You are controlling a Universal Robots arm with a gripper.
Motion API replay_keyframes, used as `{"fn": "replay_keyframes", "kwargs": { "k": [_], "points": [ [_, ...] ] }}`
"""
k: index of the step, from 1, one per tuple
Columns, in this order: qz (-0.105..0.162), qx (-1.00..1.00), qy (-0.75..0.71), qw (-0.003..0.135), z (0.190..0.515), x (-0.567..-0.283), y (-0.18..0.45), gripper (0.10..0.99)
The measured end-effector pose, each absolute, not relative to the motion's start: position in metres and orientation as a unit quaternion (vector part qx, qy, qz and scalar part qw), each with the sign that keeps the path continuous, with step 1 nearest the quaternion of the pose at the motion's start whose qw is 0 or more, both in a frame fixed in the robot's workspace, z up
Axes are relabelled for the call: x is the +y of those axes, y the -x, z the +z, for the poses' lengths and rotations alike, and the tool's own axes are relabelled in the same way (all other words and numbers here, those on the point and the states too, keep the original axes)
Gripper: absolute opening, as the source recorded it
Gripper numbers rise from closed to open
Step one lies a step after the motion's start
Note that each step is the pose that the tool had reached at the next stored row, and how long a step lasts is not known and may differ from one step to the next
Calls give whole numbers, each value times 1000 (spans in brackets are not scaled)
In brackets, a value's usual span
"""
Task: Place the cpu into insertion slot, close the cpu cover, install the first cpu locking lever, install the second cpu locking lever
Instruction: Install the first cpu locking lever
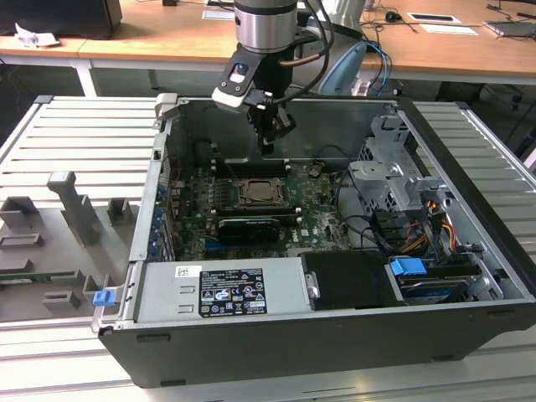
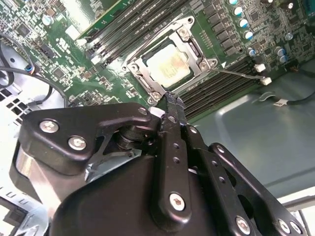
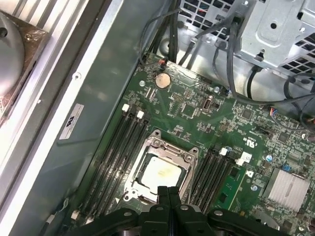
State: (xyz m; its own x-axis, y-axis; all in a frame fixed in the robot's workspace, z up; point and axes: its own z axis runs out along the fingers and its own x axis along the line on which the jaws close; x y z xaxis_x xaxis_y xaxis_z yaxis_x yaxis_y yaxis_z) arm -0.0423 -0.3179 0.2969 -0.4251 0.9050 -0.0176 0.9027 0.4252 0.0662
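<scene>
— Silvery-beige metal, that's the cpu (image 3: 160,172). Where is it sitting?

— I see it lying flat in the insertion slot (image 1: 265,194), with the cpu cover (image 3: 172,146) folded down around it, framing its edges.

— And the jaws?

— Pressed together, fingertips (image 3: 163,194) meeting with no gap, pinching nothing. In both wrist views they hang over one edge of the insertion slot. In the exterior view they hover above it, clear of the board.

— Anything else by the slot?

— A thin metal rod (image 2: 236,73) runs out from one corner of the insertion slot, across the black memory slots (image 2: 206,93) just beside it. The green motherboard (image 3: 197,113) spreads all round the insertion slot.
</scene>
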Motion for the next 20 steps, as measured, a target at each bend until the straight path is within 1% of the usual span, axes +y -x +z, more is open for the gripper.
{"fn": "replay_keyframes", "kwargs": {
  "k": [20],
  "points": [
    [25,881,-472,23,297,-318,42,106]
  ]
}}
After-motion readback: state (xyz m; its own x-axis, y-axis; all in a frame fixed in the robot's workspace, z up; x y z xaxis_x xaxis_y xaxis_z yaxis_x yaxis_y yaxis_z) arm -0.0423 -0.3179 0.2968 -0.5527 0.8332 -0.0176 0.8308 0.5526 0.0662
